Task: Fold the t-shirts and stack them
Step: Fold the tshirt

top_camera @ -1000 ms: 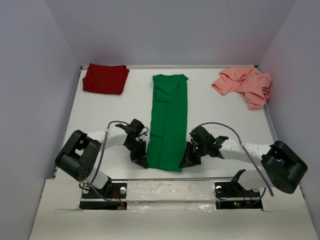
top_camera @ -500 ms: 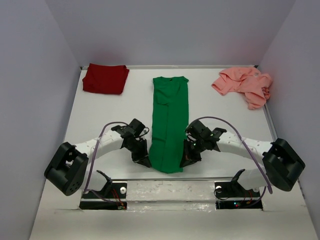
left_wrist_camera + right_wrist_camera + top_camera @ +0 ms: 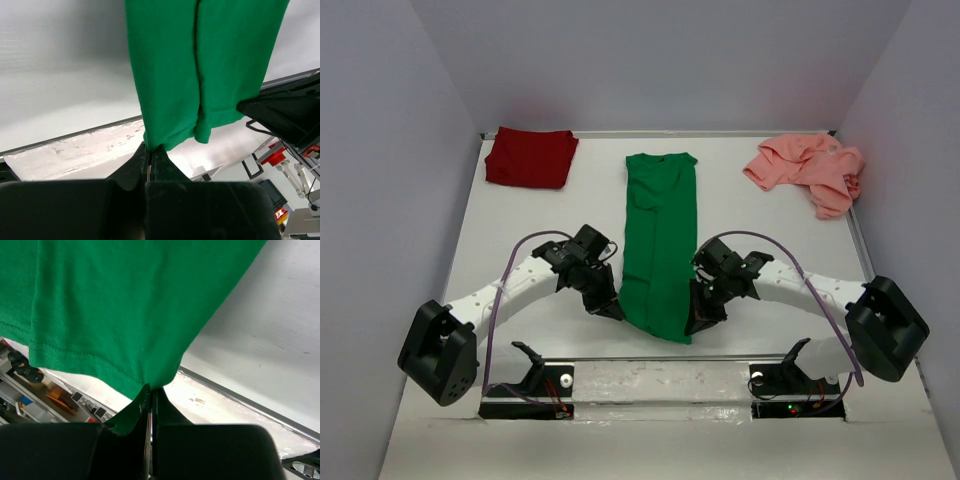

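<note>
Looked like a robotics lab, not a home. Was laid out as a closed test cell, with a white counter (image 3: 520,240) boxed in on three sides by plain pale walls (image 3: 660,60). Had two white-and-black arms (image 3: 470,300) bolted to a bare mounting plate (image 3: 660,385) at the near edge, purple cables (image 3: 750,233) looped loose along them, and small status lights (image 3: 790,407) glowing by one base. Showed, past the counter's edge in the wrist views, blurred equipment clutter (image 3: 55,392) and a red fitting (image 3: 277,156).
</note>
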You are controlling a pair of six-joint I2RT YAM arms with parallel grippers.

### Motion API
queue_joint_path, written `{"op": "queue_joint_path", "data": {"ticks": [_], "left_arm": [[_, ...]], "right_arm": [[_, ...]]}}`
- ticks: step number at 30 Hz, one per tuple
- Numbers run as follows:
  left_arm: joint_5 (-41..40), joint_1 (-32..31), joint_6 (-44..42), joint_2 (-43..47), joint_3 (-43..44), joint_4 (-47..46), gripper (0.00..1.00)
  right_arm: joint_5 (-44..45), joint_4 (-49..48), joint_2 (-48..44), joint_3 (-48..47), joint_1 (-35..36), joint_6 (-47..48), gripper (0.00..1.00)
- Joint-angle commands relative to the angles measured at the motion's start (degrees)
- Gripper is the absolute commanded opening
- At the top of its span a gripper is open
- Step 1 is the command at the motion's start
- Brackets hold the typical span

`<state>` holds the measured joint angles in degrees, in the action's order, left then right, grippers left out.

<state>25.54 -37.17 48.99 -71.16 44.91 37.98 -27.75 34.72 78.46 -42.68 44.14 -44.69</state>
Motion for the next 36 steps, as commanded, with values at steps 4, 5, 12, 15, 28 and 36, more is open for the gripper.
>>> {"op": "queue_joint_path", "data": {"ticks": [4, 5, 12, 15, 28, 36], "left_arm": [[-1.63, -0.19, -0.3, -2.75, 4.84, 2.8, 0.0], [-1.63, -0.19, -0.39, -3.02, 5.28, 2.89, 0.0], [-1.98, -0.19, -1.44, -7.5, 9.41, 3.42, 0.0], [-2.68, 0.51, -1.97, -8.91, 12.21, 4.21, 0.0], [-4.71, 8.07, -8.12, -17.26, 24.08, 9.48, 0.0], [-4.71, 11.85, -12.42, -24.64, 33.56, 12.03, 0.0]], "right_arm": [[4.36, 4.99, -2.52, -5.92, -1.25, 2.32, 0.0], [5.06, 6.14, -2.08, -6.8, -1.25, 2.67, 0.0], [6.39, 8.87, -0.94, -11.99, -4.67, 5.31, 0.0], [6.56, 10.1, -0.06, -13.74, -6.08, 6.45, 0.0], [5.78, 14.5, 6.09, -23.85, -15.22, 14.18, 0.0], [4.63, 16.34, 12.76, -31.41, -19.35, 17.26, 0.0]]}}
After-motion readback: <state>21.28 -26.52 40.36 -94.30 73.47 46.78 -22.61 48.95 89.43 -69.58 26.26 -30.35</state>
